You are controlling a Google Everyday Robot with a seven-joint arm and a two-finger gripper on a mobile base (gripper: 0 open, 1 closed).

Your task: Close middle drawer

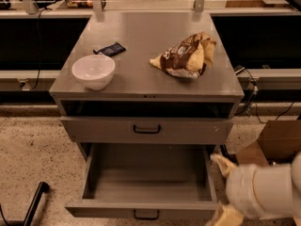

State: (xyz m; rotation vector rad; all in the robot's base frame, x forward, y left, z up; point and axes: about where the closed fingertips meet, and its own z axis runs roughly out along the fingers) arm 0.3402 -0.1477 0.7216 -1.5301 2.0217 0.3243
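Observation:
The middle drawer (141, 209) is pulled far out of the grey cabinet (221, 86). It is a deep, bare grey box with a low front and a small black handle (146, 215). Above it sits the top drawer (94, 130), with a larger black handle and a dark gap over its front. My gripper (217, 189) is at the lower right, just beside the open drawer's right front corner. Its two cream fingers (221, 163) are spread apart and hold nothing. The white wrist lies behind them.
On the cabinet top are a white bowl (93, 71), a dark small packet (110, 49) and a brown chip bag (186, 55). A cardboard box (277, 140) and cables lie on the floor to the right. A black pole (34, 202) is at the lower left.

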